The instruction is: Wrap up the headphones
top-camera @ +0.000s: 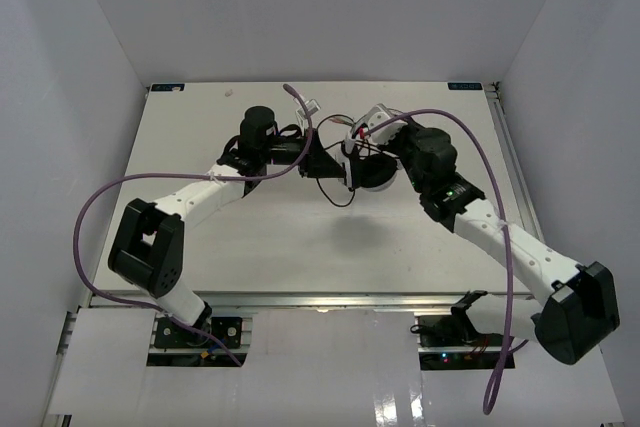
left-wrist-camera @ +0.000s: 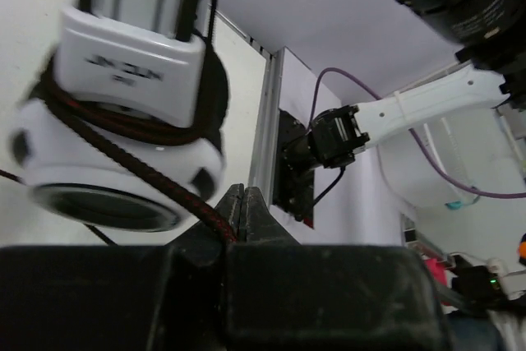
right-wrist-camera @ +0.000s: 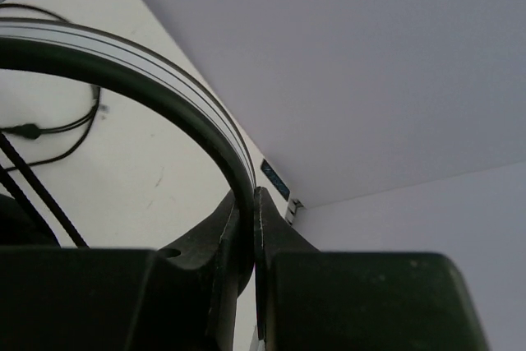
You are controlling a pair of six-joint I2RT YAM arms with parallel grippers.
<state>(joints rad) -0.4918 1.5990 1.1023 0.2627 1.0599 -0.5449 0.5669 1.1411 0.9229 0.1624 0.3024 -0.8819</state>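
— Over the far middle of the worktop (top-camera: pixel 300 247), where were the headphones (top-camera: pixel 368 165)?

— Between the two arms, carried by both. They looked raised off the surface, though I couldn't be sure from above.

— What did the right pincer (right-wrist-camera: pixel 253 228) have?

— It was closed tight on the headband (right-wrist-camera: pixel 164 80), the black arc running straight down into its jaws.

— And the left pincer (left-wrist-camera: pixel 242 207)?

— Closed too, nipping the cord (left-wrist-camera: pixel 140 166) just below the earcup (left-wrist-camera: pixel 107 174). The braided line ran taut from the jaws up and across the white cup, where several turns already lay.

— Any slack left?

— Some. A loose loop hung under the headphones in the overhead view, and the right wrist camera showed a length lying on the worktop with what may have been the plug.

— How would you expect the set to handle?

— Light, I'd judge. The headband seemed stiff and springy, so it was a sound place to anchor. The cups were smooth, rounded plastic, likely slippery, and a poor hold.

— And the cord?

— Thin and limp. It would follow only under tension, so gripping close to the last turn made sense. Too hard a pull might strain it where it enters the cup, or drag the turns off.
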